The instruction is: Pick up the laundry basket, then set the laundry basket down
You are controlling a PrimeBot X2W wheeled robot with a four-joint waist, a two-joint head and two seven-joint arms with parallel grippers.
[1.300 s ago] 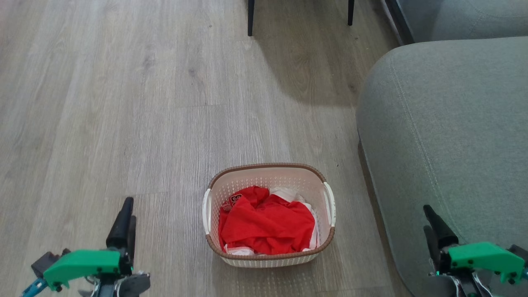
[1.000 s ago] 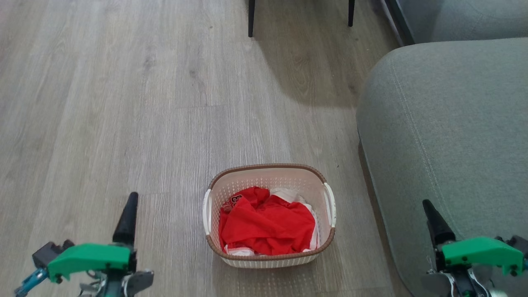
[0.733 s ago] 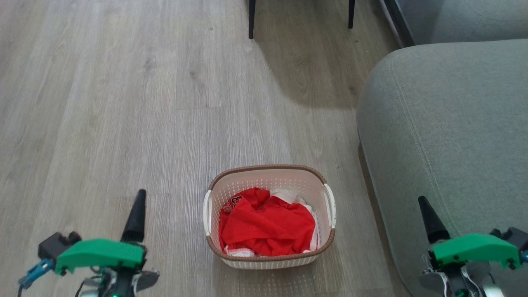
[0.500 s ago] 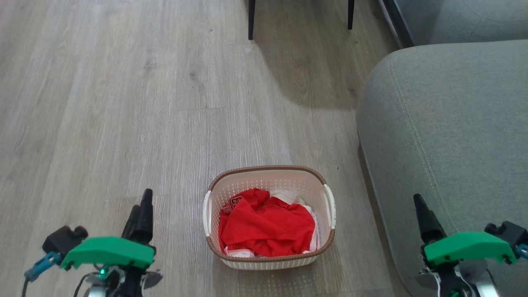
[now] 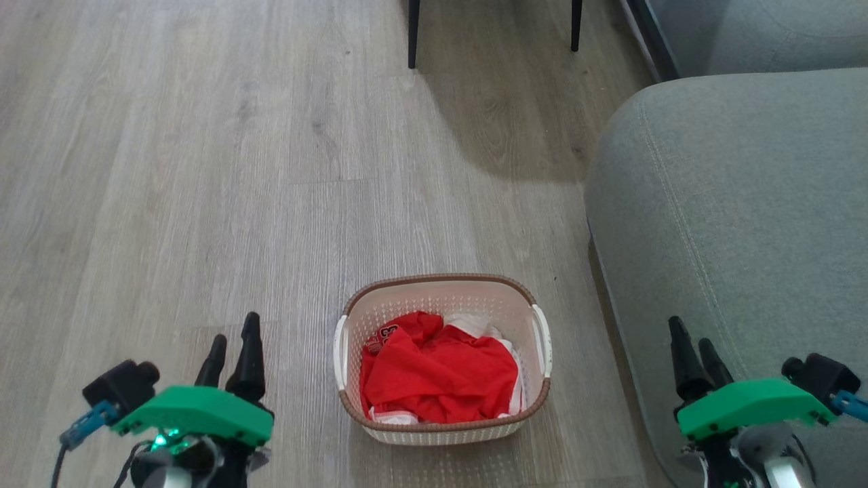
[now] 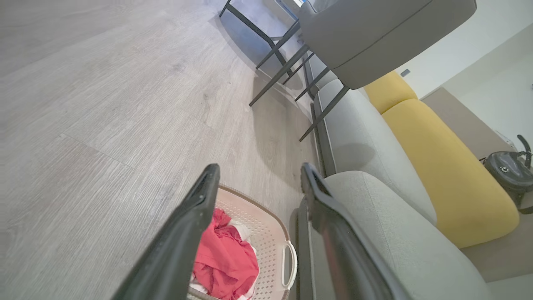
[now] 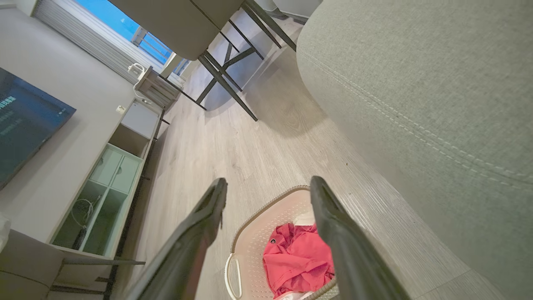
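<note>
Head view: laundry basket [image 5: 439, 277] sits on floor [image 5: 203, 169] by sofa [image 5: 732, 203] edge, between both grippers, long axis crosswise. Left gripper [image 5: 234, 327] looks nearer, right gripper [image 5: 689, 330] over sofa. Both fingers apart, empty.

Head view:
- Laundry basket [image 5: 441, 277] stands on the floor [image 5: 203, 169], lower centre of frame.
- Clothes [image 5: 437, 373] lie inside it, heaped toward its near wall.
- Sofa [image 5: 732, 224] fills the right side of frame; the basket is just left of its edge, with a strip of floor between.
- Two chair legs [image 5: 411, 34] at top centre, well behind the basket.
- Left gripper [image 5: 235, 327] at lower left, left of the basket and apart from it.
- Right gripper [image 5: 689, 331] at lower right, in front of the sofa and apart from the basket.

Right wrist view:
- Cabinet [image 7: 112, 175] at left of frame, against the wall.
- Screen [image 7: 25, 121] above it, upper left.
</note>
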